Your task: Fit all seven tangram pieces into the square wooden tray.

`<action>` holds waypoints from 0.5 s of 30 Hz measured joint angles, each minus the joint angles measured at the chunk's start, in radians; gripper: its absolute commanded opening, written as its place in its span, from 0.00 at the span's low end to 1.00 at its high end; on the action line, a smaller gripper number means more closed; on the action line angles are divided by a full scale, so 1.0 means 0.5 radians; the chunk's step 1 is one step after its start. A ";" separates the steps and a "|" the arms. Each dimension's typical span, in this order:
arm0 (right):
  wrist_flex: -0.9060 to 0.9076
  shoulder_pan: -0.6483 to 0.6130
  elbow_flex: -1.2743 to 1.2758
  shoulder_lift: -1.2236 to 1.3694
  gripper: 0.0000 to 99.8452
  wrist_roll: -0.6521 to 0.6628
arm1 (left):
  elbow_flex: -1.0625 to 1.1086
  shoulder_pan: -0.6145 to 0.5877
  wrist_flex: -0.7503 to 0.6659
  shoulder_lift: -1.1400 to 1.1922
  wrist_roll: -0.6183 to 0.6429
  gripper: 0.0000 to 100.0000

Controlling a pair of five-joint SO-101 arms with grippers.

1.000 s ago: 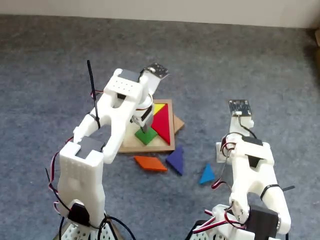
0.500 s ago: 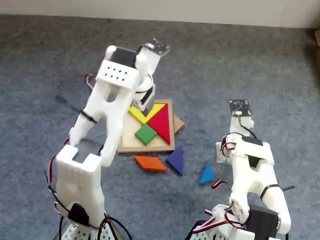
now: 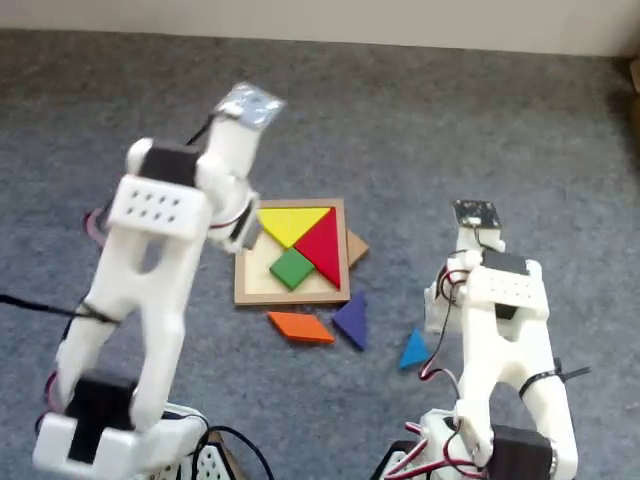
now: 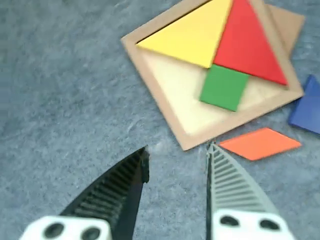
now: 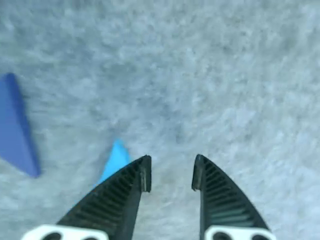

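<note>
The square wooden tray (image 3: 241,294) lies mid-table and holds a yellow triangle (image 3: 290,222), a red triangle (image 3: 322,248) and a green square (image 3: 292,268). A tan piece (image 3: 357,246) sticks out from under its right edge. On the carpet in front lie an orange parallelogram (image 3: 300,326), a dark blue triangle (image 3: 352,318) and a light blue triangle (image 3: 413,348). My left gripper (image 4: 176,160) hangs open and empty over the carpet just off a corner of the tray (image 4: 150,85). My right gripper (image 5: 170,172) is open and empty, with the light blue triangle (image 5: 116,159) beside one finger.
Grey carpet covers the whole table, with free room to the left of the tray and at the back. The left arm (image 3: 150,260) rises high to the left of the tray. The right arm (image 3: 497,310) stands at the front right.
My left gripper rose from the green square, which stays in the tray, and swung left off the tray. The right arm shifted only slightly.
</note>
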 measured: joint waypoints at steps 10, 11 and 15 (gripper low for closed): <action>0.110 -0.387 -0.049 -0.052 0.15 -0.341 | 1.145 -0.295 -0.614 -0.516 0.000 0.19; 0.110 -0.396 -0.049 -0.055 0.15 -0.341 | 1.227 -0.313 -0.669 -0.537 0.000 0.19; 0.110 -0.402 -0.049 -0.055 0.15 -0.368 | 1.534 -0.402 -0.896 -0.589 -0.046 0.19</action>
